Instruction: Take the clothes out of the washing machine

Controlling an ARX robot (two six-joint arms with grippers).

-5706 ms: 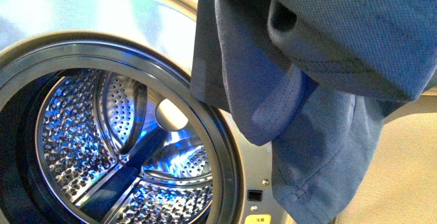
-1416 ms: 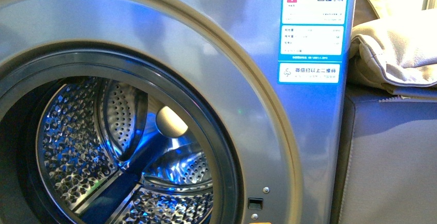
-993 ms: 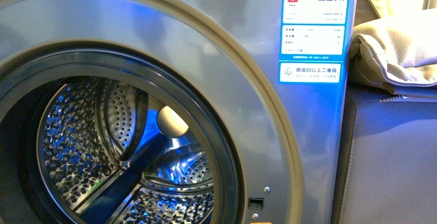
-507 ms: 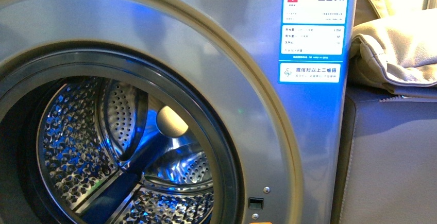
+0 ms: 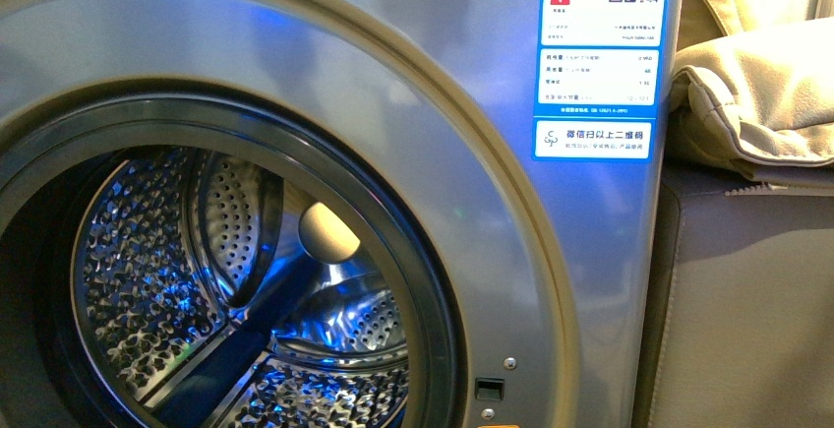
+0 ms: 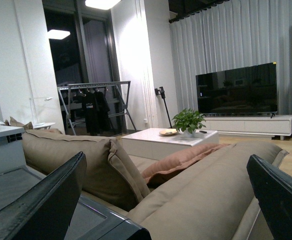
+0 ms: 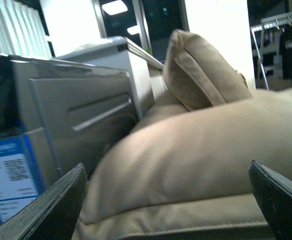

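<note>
Clothes? None to be seen in the drum right now, folks. The washing machine (image 5: 551,280) fills the front view, door wide open, and what shows of the dimpled steel drum (image 5: 157,280) is bare metal under blue light, paddles and perforations only. The lowest part of the drum is cut off by the frame edge, so whether a garment lies down there, I cannot tell.

Both arms are nowhere near that opening. The left gripper (image 6: 166,200) looks out over a beige sofa (image 6: 206,195) toward a coffee table (image 6: 161,140) and a television (image 6: 236,90), fingers spread wide, nothing between them. The right gripper (image 7: 166,200) hangs over a beige cushion (image 7: 196,155), fingers also spread wide and empty, with the machine's side panel and its blue energy label (image 7: 8,175) just off to one side.

So here's the relation that counts: the drum mouth sits on the left of the front view, and the right arm is off past the machine's right flank. Which arm is nearer, I cannot tell. My read: the drum looks cleared, and any next reach must come back round to the front of that opening.
</note>
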